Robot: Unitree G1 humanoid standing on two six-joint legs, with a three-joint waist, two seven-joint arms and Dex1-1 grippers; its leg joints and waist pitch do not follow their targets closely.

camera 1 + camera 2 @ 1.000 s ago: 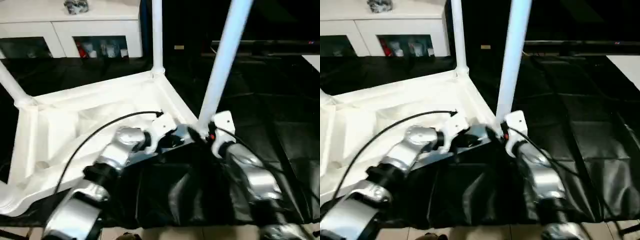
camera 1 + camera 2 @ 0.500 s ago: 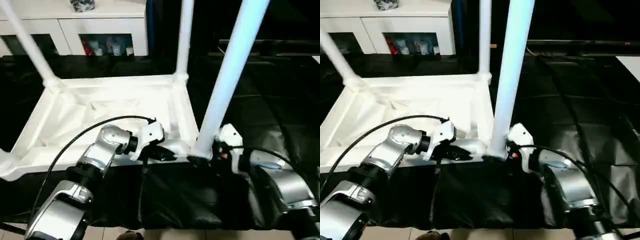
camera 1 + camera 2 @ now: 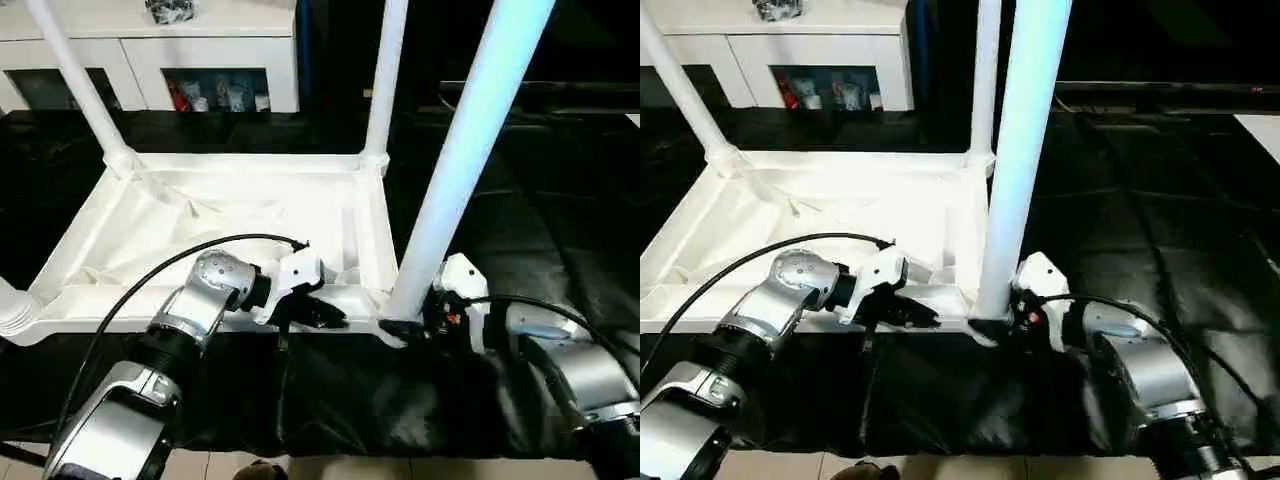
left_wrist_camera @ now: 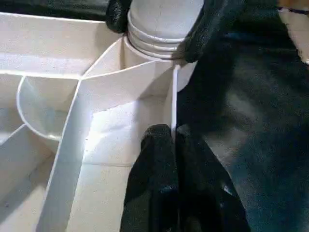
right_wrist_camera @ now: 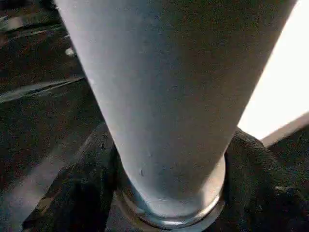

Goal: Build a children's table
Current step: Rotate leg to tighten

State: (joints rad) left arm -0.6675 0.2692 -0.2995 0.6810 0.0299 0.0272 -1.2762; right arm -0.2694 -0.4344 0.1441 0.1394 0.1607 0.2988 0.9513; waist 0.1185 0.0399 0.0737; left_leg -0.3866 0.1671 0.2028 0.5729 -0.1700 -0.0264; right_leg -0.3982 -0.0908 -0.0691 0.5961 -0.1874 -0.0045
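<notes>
The children's table [image 3: 215, 215] lies upturned at frame centre, its near-right leg [image 3: 455, 165] rising steeply to the upper right — the right hand [image 3: 408, 326] grasps its base, the left hand [image 4: 173, 145] pinches the rim beside it.

Upturned children's table [image 3: 235, 215] on cloth [image 3: 560, 230], cabinet [image 3: 200, 45] behind

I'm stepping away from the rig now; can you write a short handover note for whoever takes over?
Left tool: shut on the tabletop's near rim.
Right tool: fingers on both sides of the near right leg at its base.
The tabletop lies upside down on the black cloth.
Done: legs stand in the far left, far right and near right sockets.
Left: check all legs are tight, then turn the table upright.
</notes>
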